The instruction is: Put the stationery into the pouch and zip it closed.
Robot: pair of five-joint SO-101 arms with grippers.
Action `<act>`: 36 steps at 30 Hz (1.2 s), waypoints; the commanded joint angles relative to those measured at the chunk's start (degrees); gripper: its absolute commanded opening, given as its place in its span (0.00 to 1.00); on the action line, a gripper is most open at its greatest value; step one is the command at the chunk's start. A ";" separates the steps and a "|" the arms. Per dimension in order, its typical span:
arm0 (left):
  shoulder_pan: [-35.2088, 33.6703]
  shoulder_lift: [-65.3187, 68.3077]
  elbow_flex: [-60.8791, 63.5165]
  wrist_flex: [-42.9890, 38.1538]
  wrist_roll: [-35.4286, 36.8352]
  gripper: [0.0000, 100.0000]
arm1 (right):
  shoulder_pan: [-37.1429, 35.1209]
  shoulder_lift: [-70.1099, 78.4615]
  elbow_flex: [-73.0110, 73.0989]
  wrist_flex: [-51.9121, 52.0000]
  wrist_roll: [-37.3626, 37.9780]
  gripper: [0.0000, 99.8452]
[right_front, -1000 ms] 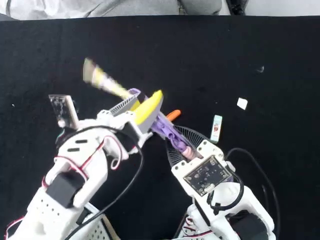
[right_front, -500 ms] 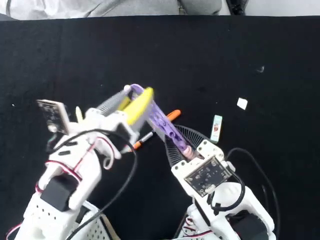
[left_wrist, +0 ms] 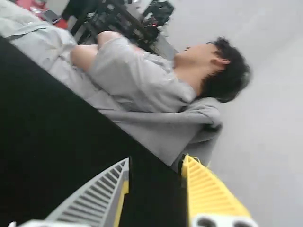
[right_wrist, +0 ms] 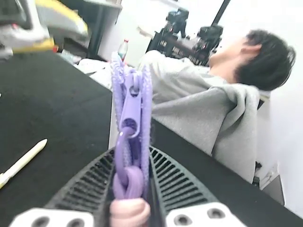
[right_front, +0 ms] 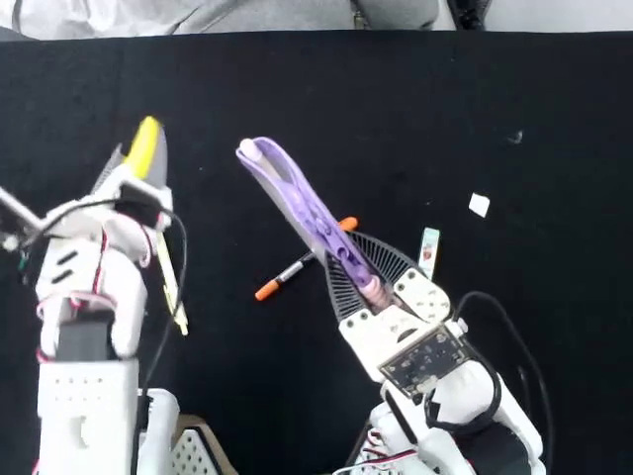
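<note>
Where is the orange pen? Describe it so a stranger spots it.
Start at the black table and find the purple pouch held up by the right gripper. The orange pen lies on the table beneath it. It has orange ends and a dark middle, unlike the pale yellow pen by the left arm.

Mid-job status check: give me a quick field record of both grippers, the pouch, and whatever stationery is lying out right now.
left gripper: open, empty
right gripper: shut on one end of the pouch
pouch: purple, held up, stretching away from the right gripper
orange pen: on the table, one end under the pouch
yellow pen: on the table beside the left arm
eraser: white, on the table, apart from the pens
</note>
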 commanded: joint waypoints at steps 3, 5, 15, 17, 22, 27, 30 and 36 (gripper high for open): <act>-7.60 21.36 -15.78 7.47 0.53 0.18 | 0.00 -5.58 -3.56 -2.29 -0.79 0.01; -9.19 30.42 -25.19 18.37 0.44 0.18 | 0.00 -5.58 -3.56 -2.29 -0.79 0.01; -12.44 63.30 -61.05 51.16 -12.04 0.19 | 0.00 -5.58 -3.12 -1.76 -0.88 0.01; -12.35 67.52 -62.99 52.40 -14.51 0.18 | -0.09 -5.58 -3.12 -1.05 -0.88 0.01; -10.42 76.22 -65.63 52.57 -20.22 0.18 | -0.26 -5.58 -2.42 -0.62 -0.88 0.01; -5.85 81.32 -65.71 52.66 -23.47 0.18 | -0.26 -5.58 0.57 -0.70 -0.88 0.01; -3.65 83.25 -65.71 52.40 -23.47 0.18 | -0.26 -5.58 1.36 -0.62 -0.88 0.01; -0.75 86.51 -63.52 49.49 -23.38 0.18 | -0.35 -5.58 1.36 1.41 -0.88 0.01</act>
